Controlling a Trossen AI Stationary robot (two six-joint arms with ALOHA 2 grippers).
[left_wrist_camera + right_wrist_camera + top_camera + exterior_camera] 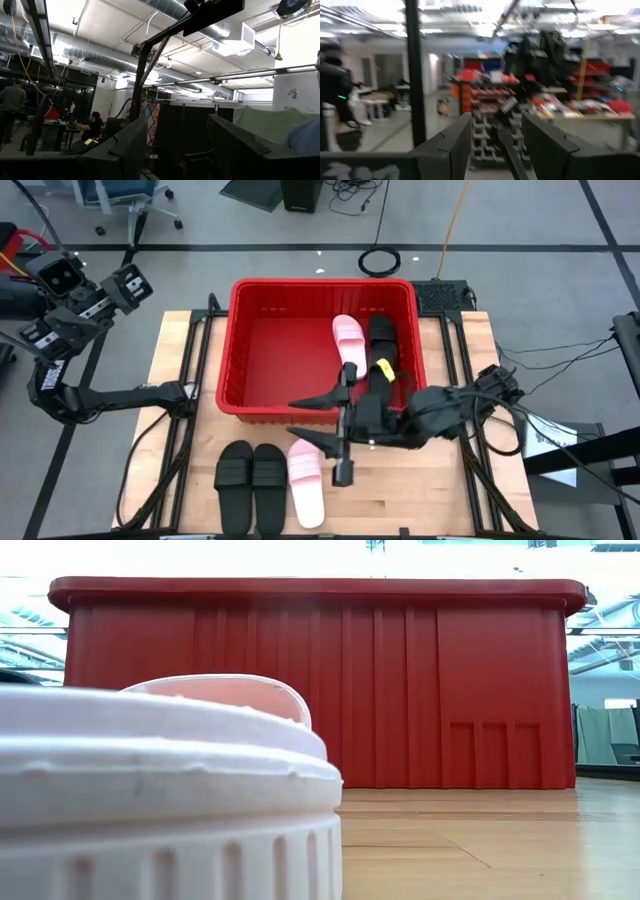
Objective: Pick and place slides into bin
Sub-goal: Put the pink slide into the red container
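The red bin (250, 345) stands at the table's far middle; it fills the low view (320, 680). Inside it, at its right side, lie a pale pink slide (350, 338) and a black slide (383, 345). Two black slides (252, 478) and a pink slide (306, 480) lie soles down on the table in front of the bin; the pink one looms close in the low view (160, 780). My right gripper (312, 420) is open and empty, level, pointing toward the table's left, above the bin's near wall and the pink slide. My left gripper (128, 283) is open, raised off the table's far left.
The wooden table (440, 490) has bare room at its near right and along its left side. Cables and a black box (440, 292) lie behind the bin's right corner. Both wrist views look into the room; people show far off (90, 131).
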